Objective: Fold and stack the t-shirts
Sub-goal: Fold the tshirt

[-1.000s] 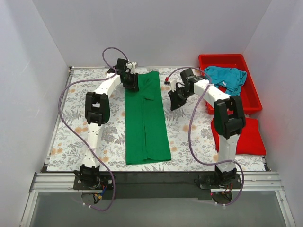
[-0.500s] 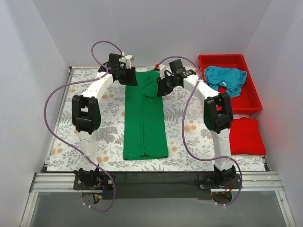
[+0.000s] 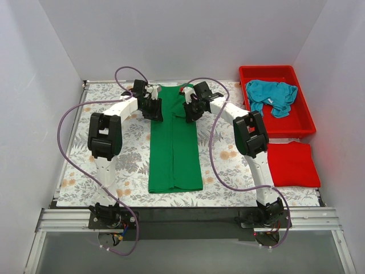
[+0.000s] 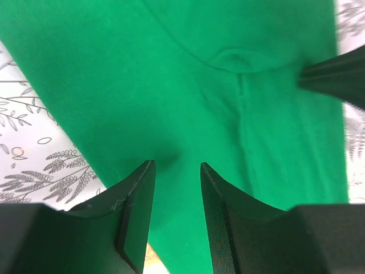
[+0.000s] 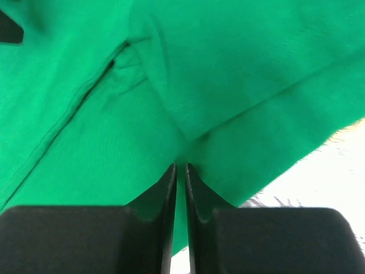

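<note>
Green t-shirt (image 3: 174, 142) is lying folded lengthwise; right gripper (image 5: 180, 166) is touching it, left gripper (image 4: 177, 165) hovering spread; teal t-shirt (image 3: 272, 95) is waiting in red tub (image 3: 268, 69).

The green t-shirt (image 3: 174, 142) is soft, matt knit cloth, lightly creased; the teal t-shirt (image 3: 272, 94) is rumpled cloth. The tub (image 3: 268, 68) is glossy red plastic. A matt flower-printed sheet covers the desk (image 3: 131, 160). The left hand (image 4: 177, 164) has matt black plastic fingers (image 4: 134, 211)

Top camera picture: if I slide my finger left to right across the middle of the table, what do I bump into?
left arm → green t-shirt → right arm → red folded cloth
</note>
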`<state>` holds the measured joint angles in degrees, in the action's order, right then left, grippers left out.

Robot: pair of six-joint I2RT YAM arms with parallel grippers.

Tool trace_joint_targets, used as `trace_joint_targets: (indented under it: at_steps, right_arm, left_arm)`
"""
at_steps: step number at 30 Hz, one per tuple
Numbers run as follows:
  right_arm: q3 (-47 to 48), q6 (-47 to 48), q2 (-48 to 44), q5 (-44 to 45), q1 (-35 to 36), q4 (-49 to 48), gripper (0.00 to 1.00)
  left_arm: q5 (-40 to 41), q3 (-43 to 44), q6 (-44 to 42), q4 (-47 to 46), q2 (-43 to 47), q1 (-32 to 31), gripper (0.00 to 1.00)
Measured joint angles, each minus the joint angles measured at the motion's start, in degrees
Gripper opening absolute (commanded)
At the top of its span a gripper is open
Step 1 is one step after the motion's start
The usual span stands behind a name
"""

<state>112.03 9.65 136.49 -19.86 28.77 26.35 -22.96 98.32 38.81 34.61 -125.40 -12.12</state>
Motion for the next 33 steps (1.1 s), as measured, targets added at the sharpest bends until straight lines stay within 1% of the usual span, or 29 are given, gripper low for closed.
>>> trace_joint_targets:
  at_steps: [3, 9, 15, 20, 24, 27, 28, 29, 30, 31, 32, 33]
  right_arm:
    - [-1.6, -1.1, -0.4, 1.1, -0.4, -2.5, 0.15]
    - [-3.2, -2.4, -0.8, 3.3, -1.2, -6.4, 0.13]
    - [-3.2, -2.7, -0.7, 5.0, -3.6, -7.5, 0.14]
    - [-2.8, -2.6, -0.3, 4.8, -5.1, -8.3, 0.16]
    - [-2.6, -1.9, -0.2, 4.3, -5.6, -8.4, 0.21]
    - [-2.2, -0.6, -0.3, 4.1, -5.8, -8.3, 0.28]
    - [-2.2, 0.0, -0.5, 3.8, -5.9, -8.3, 0.34]
    - [-2.2, 0.7, -0.8, 3.5, -6.0, -8.0, 0.37]
    - [-2.2, 1.6, -1.5, 3.1, -6.2, -7.6, 0.41]
    - [-2.4, 2.5, -2.5, 2.7, -6.3, -7.1, 0.48]
    - [-3.1, 3.5, -4.2, 2.1, -6.5, -6.8, 0.52]
    - [-4.2, 4.3, -6.7, 1.6, -6.7, -6.5, 0.56]
  left_arm:
    - [0.4, 0.3, 0.0, -0.1, -2.1, 0.0, 0.35]
    - [0.0, 5.4, 0.5, -0.7, -6.1, 0.2, 0.35]
    - [-0.6, 10.1, 1.1, -2.0, -9.4, 0.1, 0.35]
    - [-1.4, 12.8, 1.9, -2.4, -11.3, 0.0, 0.36]
    - [-2.3, 14.0, 2.6, -2.7, -12.2, 0.0, 0.37]
    - [-3.1, 14.0, 3.0, -2.8, -12.1, 0.0, 0.41]
    - [-3.5, 14.0, 3.1, -2.8, -12.1, 0.0, 0.41]
    - [-3.7, 14.0, 3.1, -2.7, -11.8, 0.0, 0.45]
    - [-3.8, 14.0, 3.2, -2.4, -11.6, 0.0, 0.51]
    - [-4.1, 14.0, 3.1, -2.0, -11.3, 0.0, 0.57]
    - [-4.5, 13.9, 3.1, -1.6, -10.7, 0.0, 0.68]
    - [-5.0, 13.6, 2.9, -1.2, -9.6, 0.0, 0.83]
